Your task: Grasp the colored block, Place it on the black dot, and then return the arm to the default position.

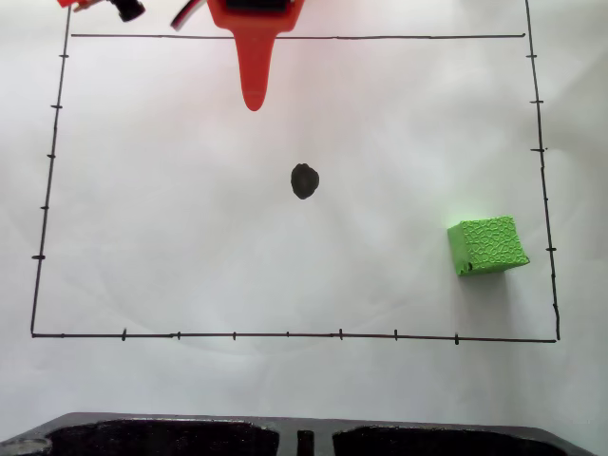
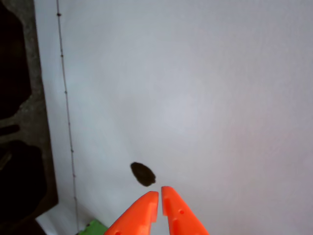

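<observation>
A bright green cube with a crackled surface, the colored block [image 1: 487, 245], rests on the white paper at the right, inside the drawn border. Its corner peeks in at the bottom of the wrist view [image 2: 93, 228]. The black dot [image 1: 304, 180] sits bare near the paper's centre, well left of the block; the wrist view shows the black dot [image 2: 143, 174] just ahead of my fingertips. My orange gripper [image 1: 254, 99] hangs at the top, above and left of the dot. In the wrist view the gripper [image 2: 160, 194] is shut, its tips nearly touching with nothing between them.
A thin black border line with ticks [image 1: 285, 334] frames the white paper. A dark foam tray edge [image 1: 304, 437] runs along the bottom of the fixed view and down the left of the wrist view [image 2: 19, 122]. Wires and black parts [image 1: 128, 9] sit top left.
</observation>
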Motion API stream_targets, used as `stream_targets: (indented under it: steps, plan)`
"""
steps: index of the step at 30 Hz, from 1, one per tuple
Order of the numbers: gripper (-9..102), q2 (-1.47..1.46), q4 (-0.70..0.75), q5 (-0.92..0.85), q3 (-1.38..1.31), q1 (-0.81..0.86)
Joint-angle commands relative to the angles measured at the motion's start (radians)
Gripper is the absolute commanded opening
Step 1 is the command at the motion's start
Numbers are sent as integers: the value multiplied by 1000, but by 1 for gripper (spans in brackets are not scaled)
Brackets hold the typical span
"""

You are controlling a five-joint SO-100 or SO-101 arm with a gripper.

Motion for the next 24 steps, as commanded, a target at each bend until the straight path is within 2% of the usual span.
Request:
stream_targets:
  steps: [1,24]
  plan:
    - [0,11,-11,-8,-6,-5]
    - [0,11,-11,-20,-8,-12]
